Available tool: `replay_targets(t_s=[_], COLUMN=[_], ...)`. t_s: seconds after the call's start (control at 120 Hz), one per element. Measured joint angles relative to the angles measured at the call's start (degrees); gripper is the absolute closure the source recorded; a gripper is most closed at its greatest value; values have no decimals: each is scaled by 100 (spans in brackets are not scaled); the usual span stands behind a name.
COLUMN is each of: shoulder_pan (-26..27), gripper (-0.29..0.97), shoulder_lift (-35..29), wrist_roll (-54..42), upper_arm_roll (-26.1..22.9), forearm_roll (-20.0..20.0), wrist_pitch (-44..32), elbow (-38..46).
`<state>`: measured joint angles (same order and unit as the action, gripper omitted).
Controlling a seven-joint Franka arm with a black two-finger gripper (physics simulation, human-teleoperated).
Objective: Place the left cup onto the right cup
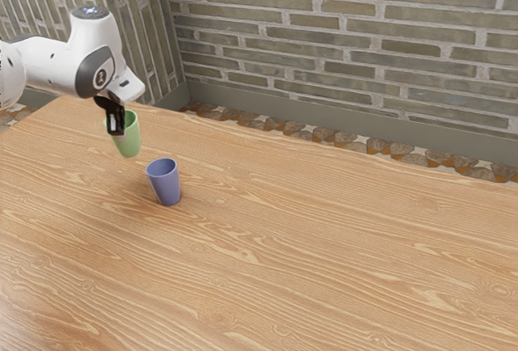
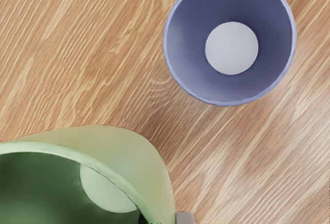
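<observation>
Tool (image 1: 116,129) clamped on rim of empty green cup (image 1: 130,142), held clear of desk (image 1: 340,246); empty blue cup (image 1: 165,183) stood upright nearby.

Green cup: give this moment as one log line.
tool: shut on green cup | green cup: lifted, beside blue cup, not yet over it | blue cup: upright on table, empty
</observation>
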<state>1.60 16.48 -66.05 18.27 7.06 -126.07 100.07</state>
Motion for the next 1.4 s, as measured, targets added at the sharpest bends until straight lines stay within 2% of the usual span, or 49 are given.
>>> replay_targets(t_s=[0.525,1.4], shoulder_pan=[420,596], gripper=[79,79], shoulder_lift=[-21,-167], wrist_roll=[95,568], upper_arm_roll=[-6,-8], forearm_roll=[-29,-90], wrist_pitch=[-51,430], elbow=[-41,72])
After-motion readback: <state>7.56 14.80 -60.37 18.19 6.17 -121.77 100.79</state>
